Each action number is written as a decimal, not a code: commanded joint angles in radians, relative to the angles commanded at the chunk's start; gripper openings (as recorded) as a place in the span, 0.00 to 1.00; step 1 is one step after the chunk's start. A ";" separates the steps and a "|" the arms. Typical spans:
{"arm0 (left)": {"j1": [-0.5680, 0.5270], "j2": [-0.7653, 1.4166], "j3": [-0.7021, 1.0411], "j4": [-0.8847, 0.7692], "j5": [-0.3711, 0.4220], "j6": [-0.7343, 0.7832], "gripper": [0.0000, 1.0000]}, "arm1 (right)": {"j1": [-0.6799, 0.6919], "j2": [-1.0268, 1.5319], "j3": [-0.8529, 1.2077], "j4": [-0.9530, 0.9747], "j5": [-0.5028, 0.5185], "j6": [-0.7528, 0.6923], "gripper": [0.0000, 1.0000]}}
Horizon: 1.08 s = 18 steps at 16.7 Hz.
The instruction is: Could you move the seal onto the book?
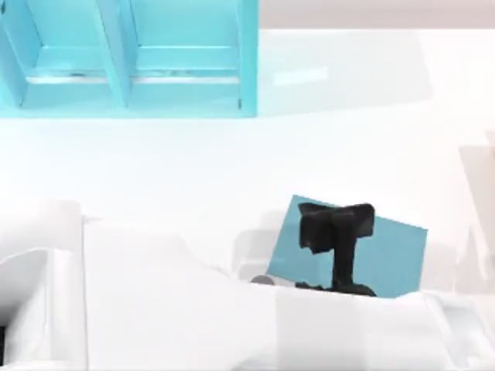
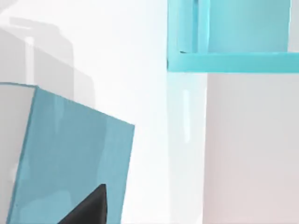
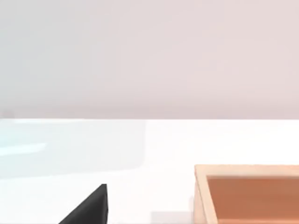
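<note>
The teal-blue book (image 1: pixel 387 251) lies flat at the lower right of the table's middle, turned slightly askew. My left gripper (image 1: pixel 335 222) hangs directly over the book's left half, its white arm reaching in from the lower left. In the left wrist view the book (image 2: pixel 70 154) is close below, and one black fingertip (image 2: pixel 88 208) shows over its cover. The seal is hidden. My right arm is parked at the right side of the table, and one of its black fingertips (image 3: pixel 88 208) shows in the right wrist view.
A large bright cyan shelf unit (image 1: pixel 131 62) with compartments stands at the back left and appears again as the shelf unit (image 2: pixel 233 60) in the left wrist view. A shallow orange-tan open box (image 3: pixel 247 191) sits on the white table near the right gripper.
</note>
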 joint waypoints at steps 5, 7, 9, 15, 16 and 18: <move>0.289 -0.354 -0.251 0.268 0.172 0.611 1.00 | 0.000 0.000 0.000 0.000 0.000 0.000 1.00; 0.417 -0.518 -0.374 0.381 0.261 0.913 1.00 | 0.000 0.000 0.000 0.000 0.000 0.000 1.00; 0.546 -0.691 -0.505 0.493 0.357 1.232 1.00 | 0.000 0.000 0.000 0.000 0.000 0.000 1.00; 0.916 -1.230 -0.918 0.805 0.670 2.177 1.00 | 0.000 0.000 0.000 0.000 0.000 0.000 1.00; 0.972 -1.319 -0.985 0.852 0.722 2.318 1.00 | 0.000 0.000 0.000 0.000 0.000 0.000 1.00; 1.077 -1.491 -1.112 0.941 0.822 2.576 1.00 | 0.000 0.000 0.000 0.000 0.000 0.000 1.00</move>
